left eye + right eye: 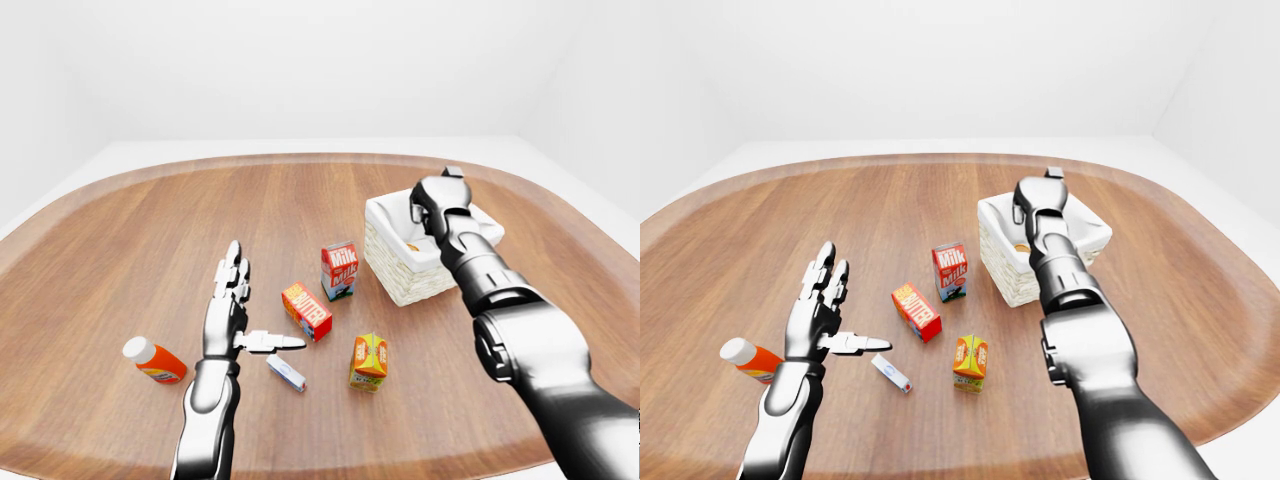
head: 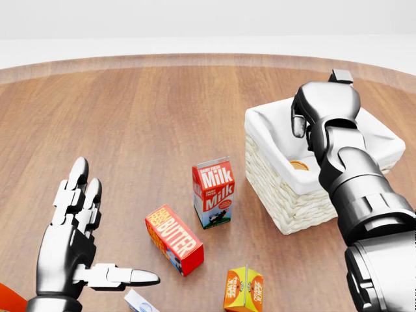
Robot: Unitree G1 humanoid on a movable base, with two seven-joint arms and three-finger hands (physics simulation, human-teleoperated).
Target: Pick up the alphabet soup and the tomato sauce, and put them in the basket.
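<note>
The right hand [image 2: 323,107] hangs over the basket [image 2: 296,205], fingers curled, apparently holding nothing. An orange-topped can [image 2: 299,166], perhaps one target, lies inside; the left hand [image 2: 68,244] is spread wide near the table's [image 1: 120,240] bottom edge.

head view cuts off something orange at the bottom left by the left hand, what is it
Observer: An orange bottle with a white cap, lying on its side on the table, left of the left hand in the left-eye view.
Operator: and the white scrap under the thumb
Observer: A small white and blue box, lying flat, just below the butter box.
Operator: is the hand touching either
Observer: No contact shows; its open fingers stand apart from both.
</note>
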